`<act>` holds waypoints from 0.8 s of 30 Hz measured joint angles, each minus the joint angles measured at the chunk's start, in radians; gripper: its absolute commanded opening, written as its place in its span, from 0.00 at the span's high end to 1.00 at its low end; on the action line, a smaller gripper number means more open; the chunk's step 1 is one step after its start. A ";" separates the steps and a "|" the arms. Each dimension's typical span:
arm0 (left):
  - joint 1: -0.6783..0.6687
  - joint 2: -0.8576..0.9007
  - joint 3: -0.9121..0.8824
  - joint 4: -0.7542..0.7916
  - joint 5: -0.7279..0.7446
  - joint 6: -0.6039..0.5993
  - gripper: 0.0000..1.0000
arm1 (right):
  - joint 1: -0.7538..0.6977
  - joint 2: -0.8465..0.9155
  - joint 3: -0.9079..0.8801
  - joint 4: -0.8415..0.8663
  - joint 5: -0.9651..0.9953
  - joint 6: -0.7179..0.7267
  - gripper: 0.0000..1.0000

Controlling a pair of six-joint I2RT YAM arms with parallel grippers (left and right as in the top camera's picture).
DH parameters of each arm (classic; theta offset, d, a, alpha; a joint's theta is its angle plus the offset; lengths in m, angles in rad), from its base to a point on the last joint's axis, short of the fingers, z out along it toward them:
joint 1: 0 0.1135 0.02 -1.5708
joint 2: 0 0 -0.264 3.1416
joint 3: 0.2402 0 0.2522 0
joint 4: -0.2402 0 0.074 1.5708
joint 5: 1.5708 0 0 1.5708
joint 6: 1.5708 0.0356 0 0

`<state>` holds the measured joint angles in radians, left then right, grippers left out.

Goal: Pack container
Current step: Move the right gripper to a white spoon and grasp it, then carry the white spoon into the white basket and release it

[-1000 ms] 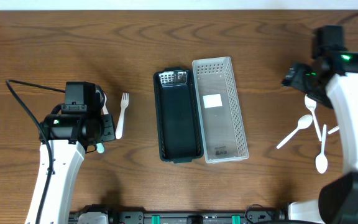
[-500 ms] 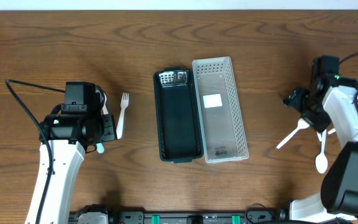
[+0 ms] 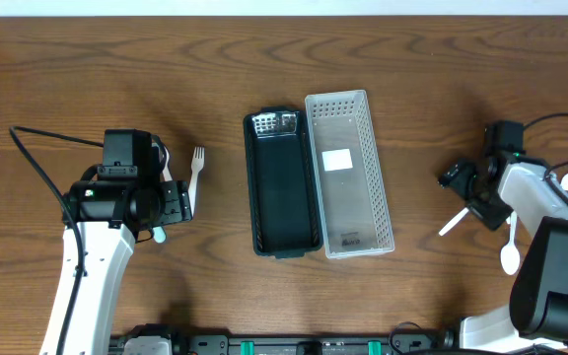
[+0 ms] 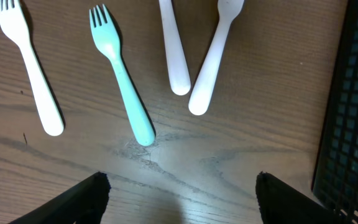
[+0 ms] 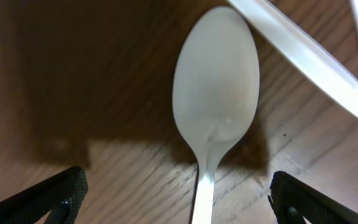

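The black plastic container lay mid-frame on the wood-grain counter, its long axis running top to bottom. It touched a clear perforated basket with a white label, its writing unreadable. The left hand gaped open above a teal fork. The right hand gaped open around a white spoon, bowl pointing upward.

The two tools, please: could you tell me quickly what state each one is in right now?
Left tool: open, holding nothing.
Right tool: open, holding nothing, with a white spoon lying beneath it.
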<state>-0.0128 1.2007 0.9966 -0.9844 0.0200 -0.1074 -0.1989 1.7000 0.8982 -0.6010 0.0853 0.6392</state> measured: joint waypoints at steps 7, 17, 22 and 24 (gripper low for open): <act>0.000 0.000 0.000 0.000 0.000 -0.001 0.18 | 0.000 -0.003 -0.026 0.035 0.018 -0.004 0.10; 0.000 0.000 0.000 0.000 0.000 -0.001 0.17 | 0.000 -0.003 -0.029 0.041 0.024 -0.015 0.59; 0.000 0.000 0.000 0.000 0.000 -0.001 0.17 | 0.000 -0.003 -0.029 0.041 0.022 -0.019 0.77; 0.000 0.000 0.000 0.000 0.000 -0.001 0.17 | 0.000 -0.003 -0.029 0.040 0.021 -0.019 0.87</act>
<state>-0.0128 1.2007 0.9966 -0.9844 0.0196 -0.1081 -0.1989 1.6966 0.8688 -0.5606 0.1066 0.6205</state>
